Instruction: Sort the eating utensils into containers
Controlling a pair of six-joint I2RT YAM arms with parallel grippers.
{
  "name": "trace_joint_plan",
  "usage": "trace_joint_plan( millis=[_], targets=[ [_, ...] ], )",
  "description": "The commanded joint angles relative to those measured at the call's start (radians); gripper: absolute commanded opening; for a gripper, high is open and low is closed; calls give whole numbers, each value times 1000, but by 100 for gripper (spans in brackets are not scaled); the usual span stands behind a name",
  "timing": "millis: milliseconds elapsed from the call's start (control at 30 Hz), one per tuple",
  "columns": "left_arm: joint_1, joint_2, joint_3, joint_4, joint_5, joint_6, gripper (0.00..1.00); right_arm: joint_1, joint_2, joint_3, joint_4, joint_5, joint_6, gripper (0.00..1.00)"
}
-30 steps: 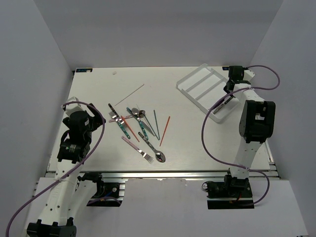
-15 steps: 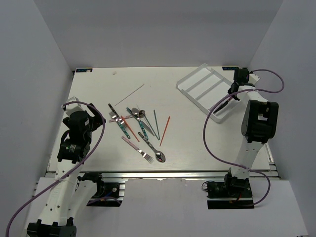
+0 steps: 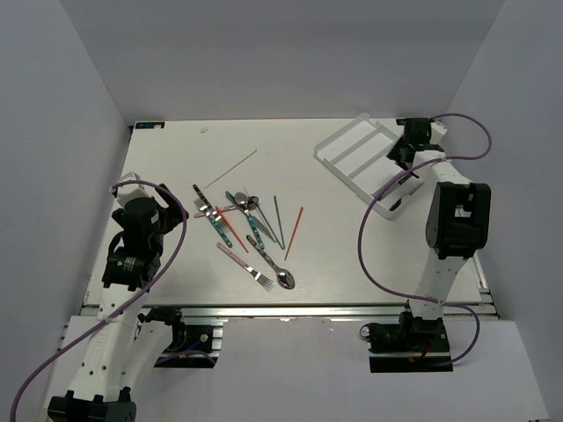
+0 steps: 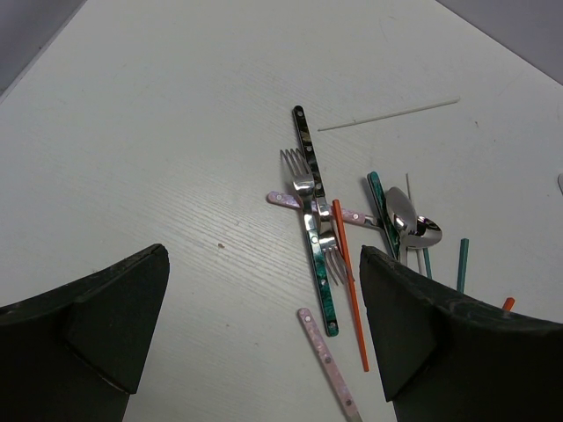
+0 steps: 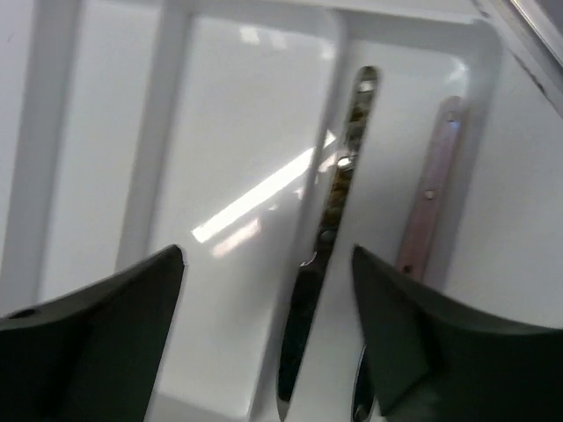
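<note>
The containers are one white tray (image 3: pixel 350 149) with long compartments at the back right. My right gripper (image 5: pixel 264 347) hovers open just above it, nothing between its fingers. Below it a dark-handled knife (image 5: pixel 332 230) lies in a compartment along a divider, and a pink-handled utensil (image 5: pixel 428 195) lies in the same compartment to its right. The other eating utensils (image 3: pixel 251 224) lie in a loose pile at mid-table: forks (image 4: pixel 300 171), a dark and teal knife (image 4: pixel 313 230), a spoon (image 4: pixel 405 220), an orange stick (image 4: pixel 350 286) and a pink handle (image 4: pixel 326 360). My left gripper (image 4: pixel 264 338) is open, left of the pile.
A thin pale stick (image 3: pixel 231 167) lies alone behind the pile. A teal stick (image 3: pixel 278 211) and an orange stick (image 3: pixel 294 233) lie on the pile's right side. The tray's near corner (image 3: pixel 387 214) sits close to the right arm's upright link (image 3: pixel 456 220).
My right gripper has opened and let go of the dark-handled knife, which now lies in the tray. The wrist swung right, then back left. The left arm is still.
</note>
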Motion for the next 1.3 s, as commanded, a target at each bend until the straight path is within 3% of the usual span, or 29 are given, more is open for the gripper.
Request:
trace_joint_plan(
  millis=[0, 167, 267, 333, 433, 467, 533, 567, 667, 933, 1100, 1267],
  targets=[
    [-1, 7, 0, 9, 3, 7, 98, 164, -71, 44, -13, 21, -125, 87],
    [1, 3, -2, 9, -2, 4, 98, 403, -32, 85, -88, 68, -176, 89],
    [-1, 3, 0, 11, -2, 4, 98, 551, -19, 50, 0, -140, -279, 89],
    [-1, 5, 1, 9, -3, 4, 98, 601, 15, 76, 4, -150, -288, 88],
    [-1, 3, 0, 5, -6, 2, 98, 680, 76, 157, -61, -152, -288, 79],
    [-1, 3, 0, 5, -9, 2, 98, 698, 83, 160, -53, -156, -284, 69],
    [0, -3, 0, 6, -8, 1, 98, 748, 93, 148, -42, -161, -279, 61],
    [-1, -1, -2, 6, -8, 1, 98, 763, 95, 140, -35, -161, -275, 52],
    [1, 3, 0, 8, -5, 1, 98, 820, 95, 116, -12, -186, -262, 44],
    [-1, 10, -2, 12, 1, 4, 98, 929, 77, 65, 18, -134, -262, 45],
    [-1, 14, 0, 12, 4, 4, 98, 928, 95, 74, 16, -133, -302, 35],
    [-1, 14, -2, 12, 6, 5, 98, 928, 112, 85, -12, -88, -316, 34]
  ],
)
